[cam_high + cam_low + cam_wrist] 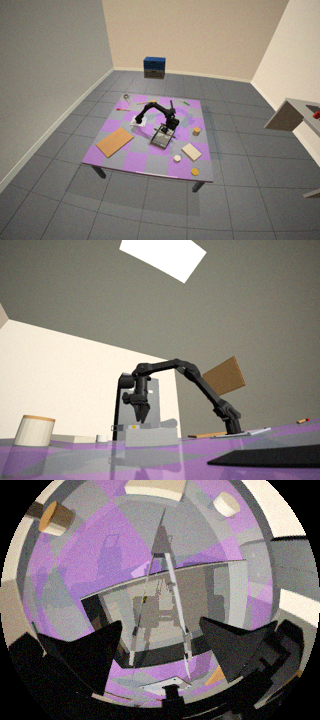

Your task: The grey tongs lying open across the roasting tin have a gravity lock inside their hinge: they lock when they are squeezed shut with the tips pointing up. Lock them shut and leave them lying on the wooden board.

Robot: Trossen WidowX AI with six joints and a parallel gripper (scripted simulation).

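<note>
The grey tongs (pixel 158 130) (pixel 169 423) (pixel 174 585) lie open across the roasting tin (pixel 158 146) (pixel 152 437) (pixel 239 587). Their hinge end sticks out past one rim, and the two arms spread toward the robot base in the wrist view. A small yellow mark shows on one side. My gripper (pixel 140 421) (pixel 162 623) is open and empty, pointing down just above the tongs; in the wrist view both arms lie between the wide-set fingers. In the top view the fingertips are hard to make out. The wooden board (pixel 115 142) (pixel 204 434) (pixel 216 676) lies flat with nothing on it.
A lidded jar (pixel 196 131) (pixel 34 431) (pixel 55 520), a cream block (pixel 191 151) (pixel 156 489) and a white cylinder (pixel 177 158) (pixel 226 505) stand beyond the tin. A yellow disc (pixel 195 171) lies near the table edge. Several utensils lie at the far side.
</note>
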